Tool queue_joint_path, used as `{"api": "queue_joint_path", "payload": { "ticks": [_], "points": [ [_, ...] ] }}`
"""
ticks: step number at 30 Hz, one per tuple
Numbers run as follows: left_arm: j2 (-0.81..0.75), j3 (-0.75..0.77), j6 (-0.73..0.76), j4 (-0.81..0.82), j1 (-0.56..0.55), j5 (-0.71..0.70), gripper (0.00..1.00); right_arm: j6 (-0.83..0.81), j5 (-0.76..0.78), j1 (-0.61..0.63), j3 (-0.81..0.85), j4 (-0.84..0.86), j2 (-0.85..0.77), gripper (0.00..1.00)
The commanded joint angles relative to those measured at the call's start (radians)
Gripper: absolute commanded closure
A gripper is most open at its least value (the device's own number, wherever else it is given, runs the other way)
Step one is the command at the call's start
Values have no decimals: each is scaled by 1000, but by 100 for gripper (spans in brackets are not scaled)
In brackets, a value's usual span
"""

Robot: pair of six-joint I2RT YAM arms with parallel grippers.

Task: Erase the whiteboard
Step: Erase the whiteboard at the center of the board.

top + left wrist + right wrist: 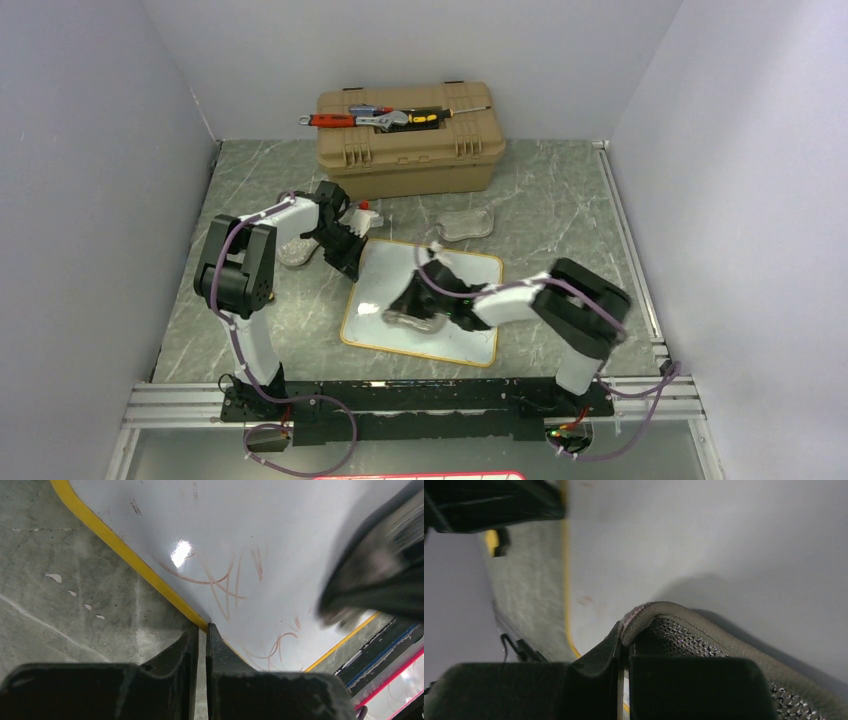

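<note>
- The whiteboard (455,275) lies flat on the grey marbled counter (570,200), between the two arms and in front of the tan toolbox (405,150), which is well apart from it.
- The board sits skewed, its yellow rim (125,555) showing on every side.
- Faint reddish-brown scribbles (220,582) show on the white surface near the left hand; the right wrist view shows a few faint reddish marks near the yellow rim too.
- The left hand (345,255) is all but closed, only a thin slit between its fingers (175,652). The tips sit right at the board's yellow rim, with nothing visible between them.
- The right hand (420,305) is closed tight on the tan-trimmed edge of a grey mesh pad (704,640).
- The pad lies on the board, towards its near left part.
- A wrench (385,120) and red-handled tools rest on the toolbox lid.
</note>
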Motion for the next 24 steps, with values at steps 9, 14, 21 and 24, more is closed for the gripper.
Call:
{"api": "queue_joint_path", "payload": {
  "ticks": [9, 14, 21, 24],
  "points": [
    [90, -65, 75, 2, -4, -111, 92, -83, 93, -118, -239, -298, -184, 100],
    [94, -64, 79, 4, 5, -107, 92, -30, 138, -153, -386, -364, -384, 100],
    [106, -40, 73, -8, 6, -99, 92, -60, -27, -58, -242, 103, 134, 100],
    [105, -29, 71, -14, 6, -102, 92, -66, -173, -15, -104, 281, 361, 100]
  ]
}}
